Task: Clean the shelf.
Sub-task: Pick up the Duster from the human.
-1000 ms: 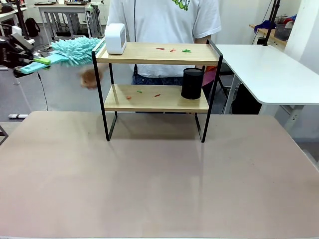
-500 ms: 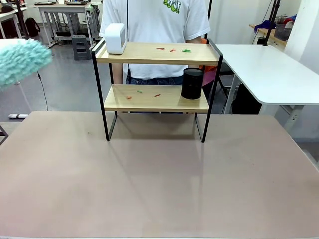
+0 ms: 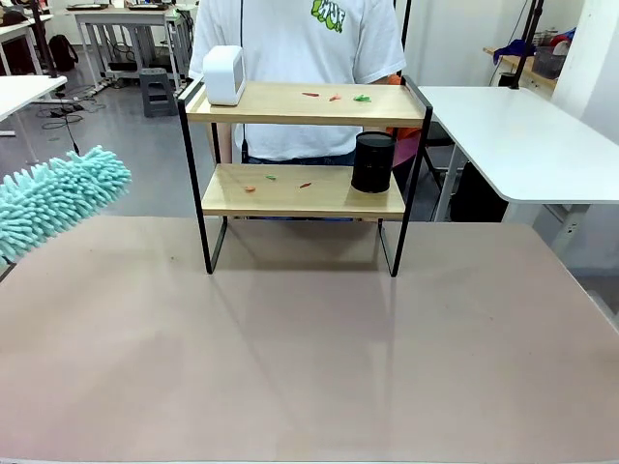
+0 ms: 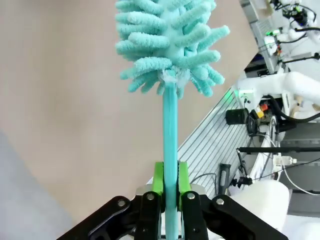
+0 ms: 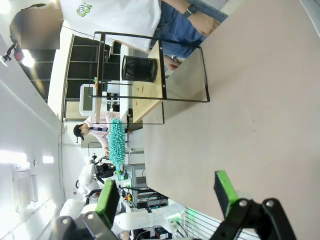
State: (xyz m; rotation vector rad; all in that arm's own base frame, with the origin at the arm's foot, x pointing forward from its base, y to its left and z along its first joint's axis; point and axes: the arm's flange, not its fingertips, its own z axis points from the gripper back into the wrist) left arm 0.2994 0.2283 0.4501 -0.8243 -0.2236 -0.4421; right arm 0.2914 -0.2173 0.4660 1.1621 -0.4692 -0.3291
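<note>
Front: a small two-tier shelf (image 3: 290, 198) of light wooden boards in a black metal frame stands far-middle on the tan worktop (image 3: 309, 358), with coloured scraps (image 3: 334, 97) on both boards. A fluffy teal duster (image 3: 58, 198) is at the left edge. Left wrist: the left hand (image 4: 170, 175) is clamped on the duster's handle. Right wrist: the right hand (image 5: 167, 195) is spread wide and empty, well apart from the shelf.

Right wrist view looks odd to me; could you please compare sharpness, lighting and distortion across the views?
Front view: evenly lit, sharp, the shelf casting a faint shadow on the tabletop. Left wrist view: the duster in the left gripper is crisp, without glare. Right wrist view: rolled sideways, so the shelf lies on its side; bright glare along the left edge.
</note>
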